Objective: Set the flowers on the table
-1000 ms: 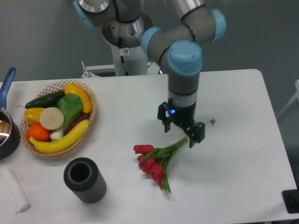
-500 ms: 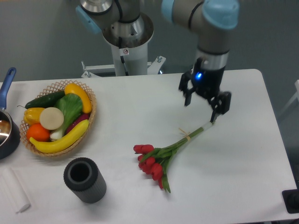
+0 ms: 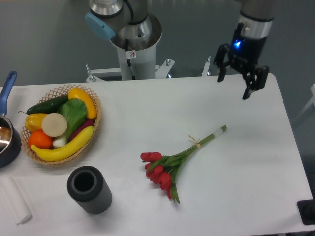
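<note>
The flowers (image 3: 172, 162) lie flat near the middle of the bench (image 3: 256, 187), stems pointing to the far right. The gripper (image 3: 233, 84) hangs above the far right edge, fingers (image 3: 248, 91) wide and empty.

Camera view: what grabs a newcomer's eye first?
The flowers, red tulips lying flat on the white table just right of centre, stems pointing up-right. Next, the open claw hanging empty above the far right edge, and the wicker basket of colourful produce at left, with a black cylinder in front of it.
</note>
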### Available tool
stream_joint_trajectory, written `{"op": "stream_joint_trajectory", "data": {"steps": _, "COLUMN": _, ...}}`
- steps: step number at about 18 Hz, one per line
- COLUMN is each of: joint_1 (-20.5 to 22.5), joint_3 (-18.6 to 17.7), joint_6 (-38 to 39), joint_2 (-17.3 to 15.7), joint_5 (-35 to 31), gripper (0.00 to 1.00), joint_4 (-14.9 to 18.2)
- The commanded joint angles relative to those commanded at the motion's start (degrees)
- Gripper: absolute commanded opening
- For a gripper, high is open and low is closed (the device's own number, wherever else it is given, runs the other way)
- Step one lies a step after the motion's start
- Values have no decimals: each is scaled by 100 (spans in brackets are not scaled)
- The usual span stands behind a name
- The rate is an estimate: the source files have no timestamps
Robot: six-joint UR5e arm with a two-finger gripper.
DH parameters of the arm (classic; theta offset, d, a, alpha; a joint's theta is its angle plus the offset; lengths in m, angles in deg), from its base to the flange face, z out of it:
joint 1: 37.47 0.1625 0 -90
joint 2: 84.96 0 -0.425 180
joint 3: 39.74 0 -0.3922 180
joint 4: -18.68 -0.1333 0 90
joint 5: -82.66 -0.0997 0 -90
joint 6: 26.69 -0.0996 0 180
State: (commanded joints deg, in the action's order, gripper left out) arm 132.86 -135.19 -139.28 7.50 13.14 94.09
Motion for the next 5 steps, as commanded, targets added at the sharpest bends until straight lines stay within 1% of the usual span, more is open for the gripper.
{"op": "stream_joint_trajectory", "data": {"steps": 5, "joint_1": 0, "joint_3": -26, "joint_6": 53, "joint_2": -26, "joint_5": 105, "gripper": 100, "joint_4": -9}}
